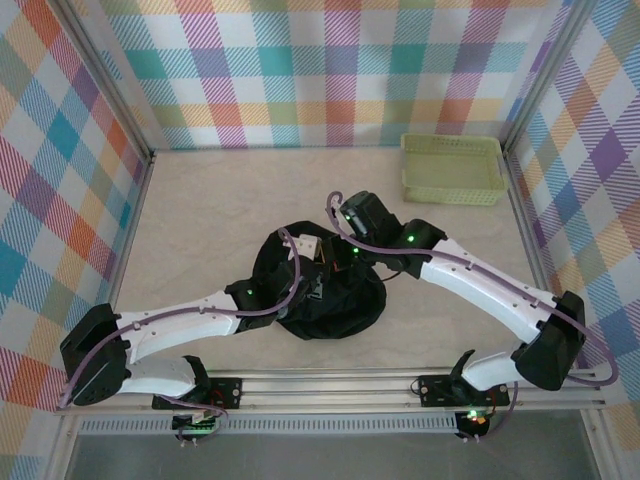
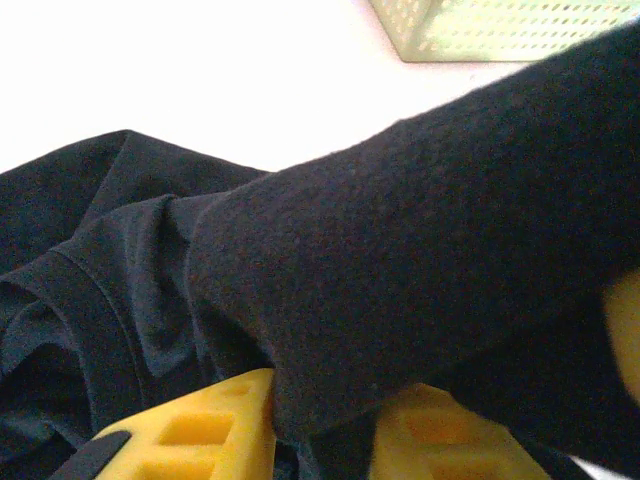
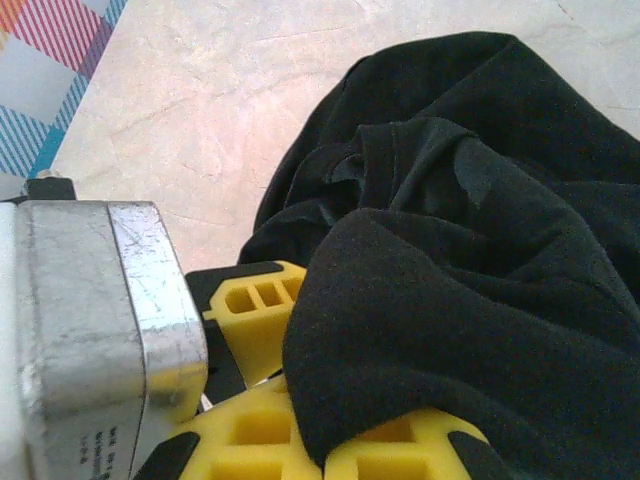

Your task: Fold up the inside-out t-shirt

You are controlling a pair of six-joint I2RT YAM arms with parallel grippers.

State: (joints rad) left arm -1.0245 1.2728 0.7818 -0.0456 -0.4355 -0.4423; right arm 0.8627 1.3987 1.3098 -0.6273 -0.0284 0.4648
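Counting what's on the pale beige table (image 1: 200, 220): one plain black short-sleeved t-shirt (image 1: 335, 305), one pale green perforated plastic basket (image 1: 452, 170), and two white robot arms. That's it for loose stuff.

Using the basket as the reference: it sits in the far right corner, and the t-shirt is well apart from it, nearer the arm bases and off to its left. The shirt isn't flat at all, it's bunched into one rounded heap with lots of folds and a hem seam showing in the left wrist view.

The left arm reaches in to that heap from the left, the right arm from the basket side. The right gripper (image 3: 300, 400) is the one closer to the basket, and the left gripper (image 2: 320, 430) is just slightly farther from it.

Jaw state: each gripper has two yellow plastic fingers (image 2: 210, 435). On the left one, a thick fold of the black fabric runs down between the fingers, and it is still closing on the shirt. On the right one, the jaws are closed tight with a fold of shirt coming out between them and draping over the top.
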